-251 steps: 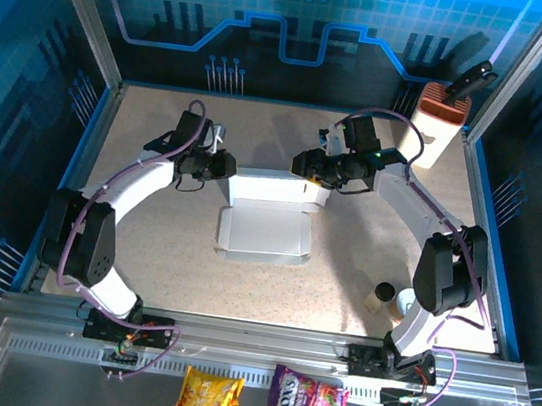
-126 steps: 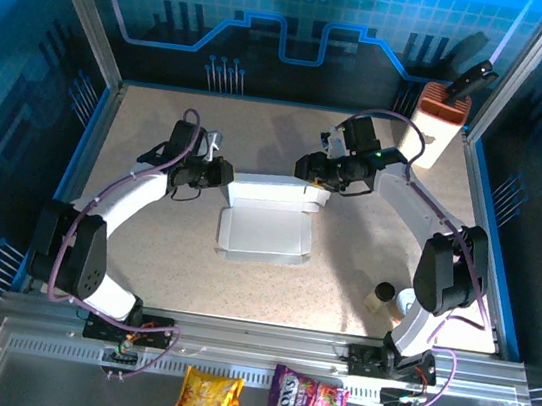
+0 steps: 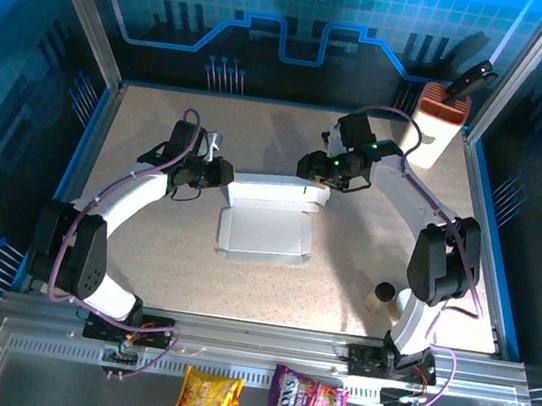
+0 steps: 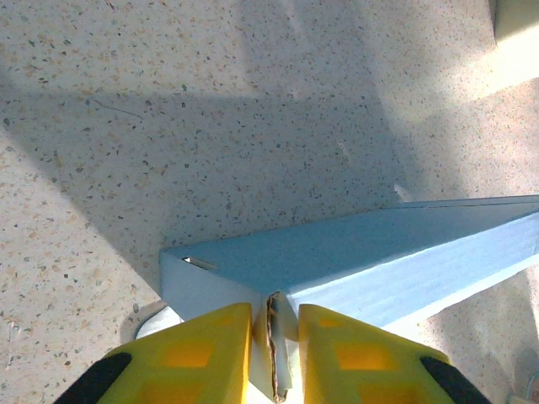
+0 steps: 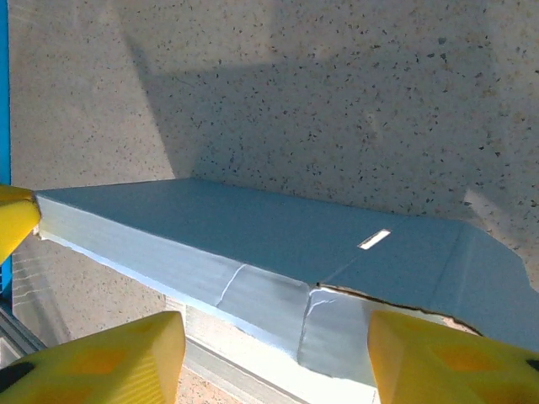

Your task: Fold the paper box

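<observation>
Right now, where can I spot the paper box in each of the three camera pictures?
Top external: paper box at the centre of the picture.
Left wrist: paper box at lower right, its edge pinched by the left gripper.
Right wrist: paper box across the middle.
Shared landmark: speckled tabletop.

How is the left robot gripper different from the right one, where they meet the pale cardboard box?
The left gripper is pinched nearly shut on a thin flap of the pale grey-white cardboard paper box. The right gripper stands wide open, with the box's edge between its jaws. The left gripper is at the box's left end, the right gripper at its right end. Both are yellow-tipped and work on the same box.
</observation>
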